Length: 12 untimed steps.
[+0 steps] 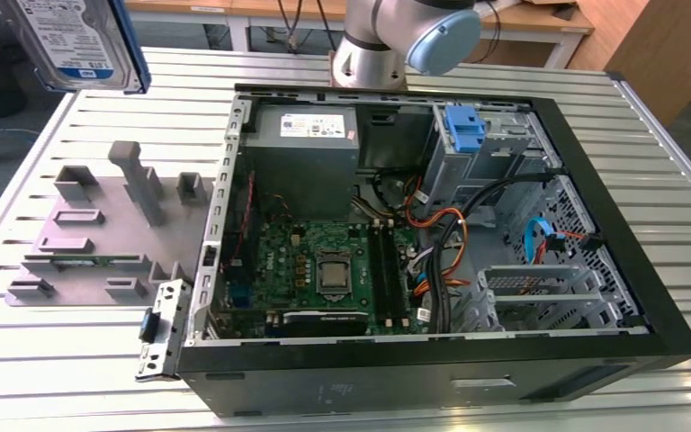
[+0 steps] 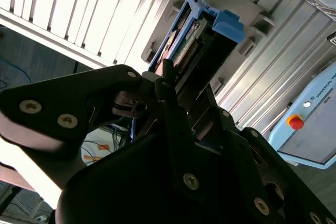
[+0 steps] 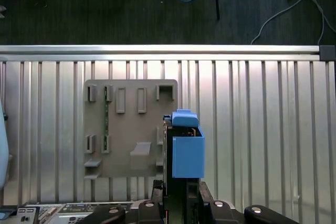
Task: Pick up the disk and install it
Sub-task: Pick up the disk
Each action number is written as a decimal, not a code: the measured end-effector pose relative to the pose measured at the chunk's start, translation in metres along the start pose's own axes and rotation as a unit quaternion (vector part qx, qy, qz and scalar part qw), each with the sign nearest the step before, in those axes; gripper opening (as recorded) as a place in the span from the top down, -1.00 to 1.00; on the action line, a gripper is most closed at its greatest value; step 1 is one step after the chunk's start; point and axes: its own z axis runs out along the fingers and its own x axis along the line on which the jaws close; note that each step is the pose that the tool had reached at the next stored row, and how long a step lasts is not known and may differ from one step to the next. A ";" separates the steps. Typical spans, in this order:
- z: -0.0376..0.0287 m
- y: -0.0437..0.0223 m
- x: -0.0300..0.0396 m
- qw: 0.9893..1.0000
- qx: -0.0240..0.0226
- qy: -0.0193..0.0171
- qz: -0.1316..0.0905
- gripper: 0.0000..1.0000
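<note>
One disk point(image 1: 69, 40), and it's up in the air, high over the exterior view's left side of the table, label facing out. In both wrist views its blue rails point(image 3: 187, 153) jut out from the gripper point(image 2: 184, 85), which is clenched tight on it. Below it lies one grey fixture plate point(image 3: 131, 129), upright slots all over, flat on the slatted metal table point(image 1: 466, 76). Over on the exterior view's right sits one open computer case point(image 1: 633, 270), well apart from the disk. Inside I count one grey power-supply box point(image 1: 301, 130), one motherboard point(image 1: 321, 270), one bare blue bracket point(image 1: 463, 130) up at the drive bays and one silver drive cage point(image 1: 538, 288). Orange, black and blue cables point(image 1: 442, 225) sprawl between board and bays. One arm point(image 1: 394, 40) stands behind the case.
</note>
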 end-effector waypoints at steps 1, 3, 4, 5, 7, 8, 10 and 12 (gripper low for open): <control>0.0000 -0.0027 -0.0001 1.000 0.000 0.000 0.000 0.31; -0.0002 -0.0083 -0.0002 1.000 0.000 0.000 0.000 0.31; -0.0003 -0.0110 -0.0003 1.000 0.000 0.000 0.000 0.31; -0.0003 -0.0136 -0.0004 1.000 0.000 0.000 0.000 0.31; -0.0004 -0.0180 -0.0005 1.000 0.000 0.000 0.000 0.31; -0.0005 -0.0202 -0.0006 1.000 0.000 0.000 0.000 0.31; -0.0006 -0.0245 -0.0007 1.000 0.000 0.000 0.000 0.31; -0.0007 -0.0281 -0.0008 1.000 0.000 0.000 0.000 0.31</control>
